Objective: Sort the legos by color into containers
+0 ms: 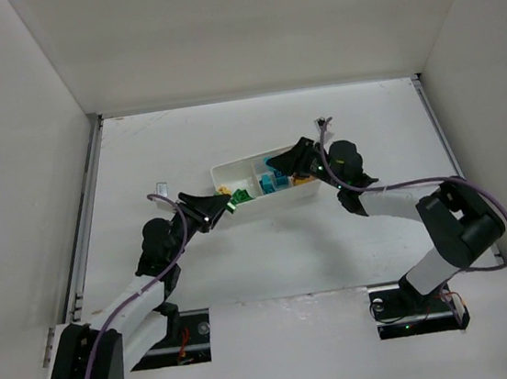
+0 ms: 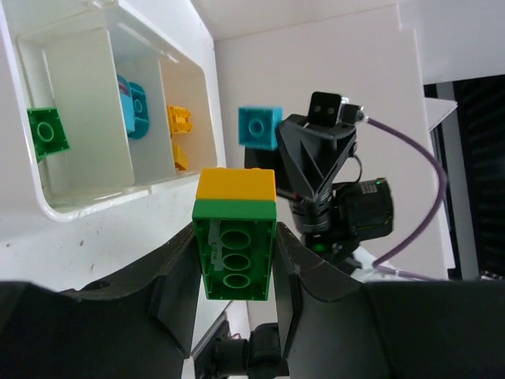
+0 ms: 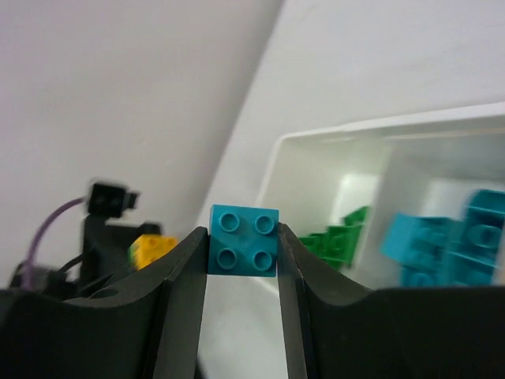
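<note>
From the top cam, the white tray (image 1: 232, 166) sat on the bench (image 1: 272, 261). The left fingers (image 1: 207, 204) were just off its near-left corner gripping a green-and-yellow stack (image 1: 231, 205), and the right fingers (image 1: 294, 157) were over the tray pinching a cyan brick (image 1: 273, 162). Left wrist cam: the stack was clamped up in the air, and the tray behind it held a green brick (image 2: 47, 133), cyan ones (image 2: 134, 101) and yellow ones (image 2: 180, 122) in separate sections. Right wrist cam: the cyan brick was squeezed between both fingers, near the green section's corner.

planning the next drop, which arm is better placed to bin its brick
Right: the right gripper holds a one-colour cyan brick at the tray; the left gripper's green-and-yellow stack likely needs splitting first.
</note>
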